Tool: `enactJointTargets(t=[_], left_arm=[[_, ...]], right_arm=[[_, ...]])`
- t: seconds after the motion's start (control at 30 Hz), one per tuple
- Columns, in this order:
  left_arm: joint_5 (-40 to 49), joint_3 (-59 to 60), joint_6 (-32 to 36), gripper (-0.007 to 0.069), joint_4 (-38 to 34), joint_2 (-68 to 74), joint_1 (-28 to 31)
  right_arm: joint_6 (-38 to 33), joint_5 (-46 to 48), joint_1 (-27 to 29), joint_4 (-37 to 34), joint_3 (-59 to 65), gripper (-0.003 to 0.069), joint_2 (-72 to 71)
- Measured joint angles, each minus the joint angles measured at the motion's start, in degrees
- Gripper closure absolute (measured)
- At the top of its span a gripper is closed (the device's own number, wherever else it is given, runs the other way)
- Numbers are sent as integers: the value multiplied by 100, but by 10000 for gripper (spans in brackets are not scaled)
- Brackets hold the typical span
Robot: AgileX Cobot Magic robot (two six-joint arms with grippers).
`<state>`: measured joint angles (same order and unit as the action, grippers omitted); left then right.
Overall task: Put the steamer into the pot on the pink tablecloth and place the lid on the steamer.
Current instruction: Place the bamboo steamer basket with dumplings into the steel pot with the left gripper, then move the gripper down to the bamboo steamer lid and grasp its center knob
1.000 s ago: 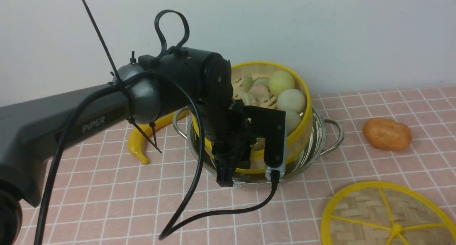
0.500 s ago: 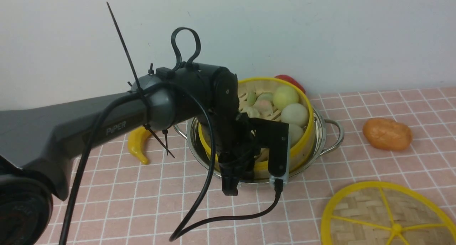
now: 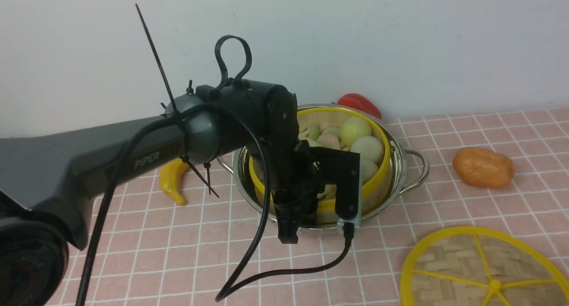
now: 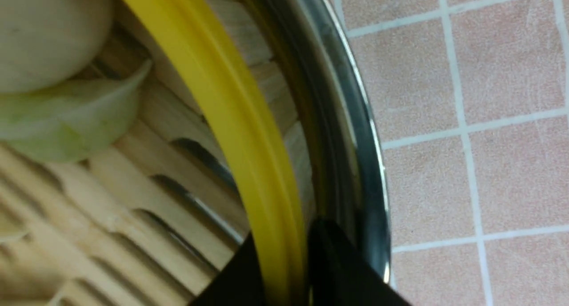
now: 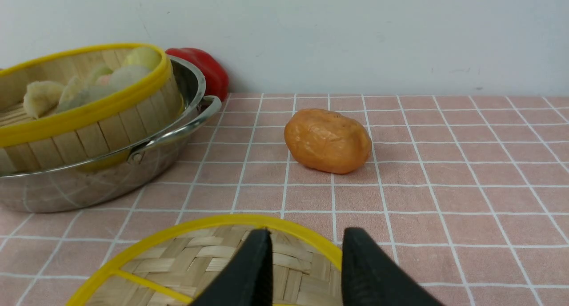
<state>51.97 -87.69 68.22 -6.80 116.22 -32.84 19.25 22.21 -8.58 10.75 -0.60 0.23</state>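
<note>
Jaws spread, the right gripper [image 5: 307, 235] is nearer the woven lid [image 3: 458, 257], four o'clock from the bamboo steamer [image 3: 378, 181]; whether the left gripper [image 4: 284, 235] pinches, unclear

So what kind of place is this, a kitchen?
Perhaps a tabletop set up like a kitchen for robot practice: a steel pot holds a bamboo basket of food-like pieces, a mechanical arm reaches over them, and a plain wall stands behind.
</note>
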Motion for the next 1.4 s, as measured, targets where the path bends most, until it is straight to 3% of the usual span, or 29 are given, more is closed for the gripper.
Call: enactJointTargets(t=[0.57,0.73,1.17,1.3,1.37,1.4], left_arm=[[17,-60,-1128,206,680,-17,0],[91,-77,-1419,174,790,-74,0],[353,-71,-2048,178,945,-1298,0],[413,-71,-2763,269,1368,-1799,0],[637,-71,-3561,426,2034,-2312,0],[665,-71,-3623,454,2130,-2398,0]], right_arm=[[0,0,0,0,0,416,0],[0,0,0,0,0,416,0],[-21,0,0,0,0,416,0],[-21,0,0,0,0,416,0],[-21,0,0,0,0,416,0],[-21,0,0,0,0,416,0]])
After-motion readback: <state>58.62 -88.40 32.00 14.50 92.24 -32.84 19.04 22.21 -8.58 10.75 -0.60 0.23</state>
